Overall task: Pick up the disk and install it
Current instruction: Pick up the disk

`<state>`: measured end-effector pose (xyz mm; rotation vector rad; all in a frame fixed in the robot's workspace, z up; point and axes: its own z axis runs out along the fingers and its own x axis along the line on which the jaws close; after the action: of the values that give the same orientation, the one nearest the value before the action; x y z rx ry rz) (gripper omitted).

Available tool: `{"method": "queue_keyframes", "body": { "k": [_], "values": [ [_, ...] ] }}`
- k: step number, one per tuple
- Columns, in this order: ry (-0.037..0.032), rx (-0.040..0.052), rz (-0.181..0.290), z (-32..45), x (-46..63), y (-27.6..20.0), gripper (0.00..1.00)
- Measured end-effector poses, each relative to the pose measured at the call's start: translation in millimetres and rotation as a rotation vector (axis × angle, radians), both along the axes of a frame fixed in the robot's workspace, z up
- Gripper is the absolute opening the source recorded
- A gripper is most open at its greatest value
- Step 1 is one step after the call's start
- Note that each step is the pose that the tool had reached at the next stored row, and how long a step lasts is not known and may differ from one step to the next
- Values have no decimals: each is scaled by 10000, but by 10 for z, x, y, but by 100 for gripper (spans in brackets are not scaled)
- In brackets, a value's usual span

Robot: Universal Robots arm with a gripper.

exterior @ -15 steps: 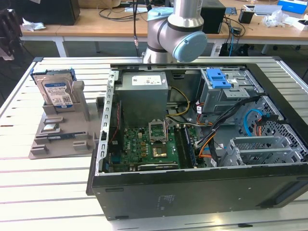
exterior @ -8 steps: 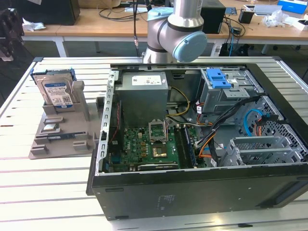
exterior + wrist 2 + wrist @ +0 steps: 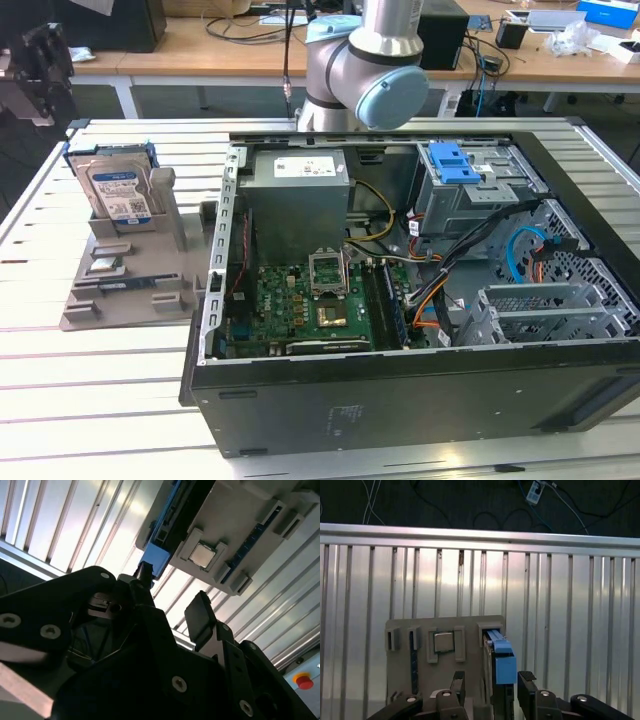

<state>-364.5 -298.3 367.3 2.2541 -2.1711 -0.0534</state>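
Not grasped yet: disk [image 3: 118, 190] stands upright in the edge slot of the holder [image 3: 120, 290], fingers [image 3: 526, 680] wide and empty above it, so pickup and install are both left.

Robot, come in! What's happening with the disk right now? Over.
Hand open, hovering over disk. Disk upright in grey holder, not gripped. Nothing between them.

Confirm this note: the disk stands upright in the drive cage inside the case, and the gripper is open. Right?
Not quite. The disk stands upright in the grey holder on the table, outside the case, as the exterior view shows. The gripper is open, as noted.
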Motion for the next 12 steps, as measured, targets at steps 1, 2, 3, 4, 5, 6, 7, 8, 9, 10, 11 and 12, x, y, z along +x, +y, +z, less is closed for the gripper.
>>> {"method": "queue_keyframes", "body": {
  "k": [1,2,3,4,5,6,7,8,9,10,11,12],
  "values": [
    [2,0,-2,-28,6,20,54],
    [3,0,-3,-47,9,28,54],
    [2,1,-3,-66,12,33,54],
    [2,1,-2,-85,15,36,54],
    [4,1,-1,-102,19,39,54],
    [4,1,-2,-119,22,42,54],
    [4,1,-3,-138,25,45,54],
    [5,1,-3,-159,28,50,54],
    [5,1,-3,-179,31,54,54],
    [4,1,-2,-215,38,60,54],
    [3,1,-2,-236,42,63,54],
    [3,1,-2,-256,46,66,54]
  ]
}}
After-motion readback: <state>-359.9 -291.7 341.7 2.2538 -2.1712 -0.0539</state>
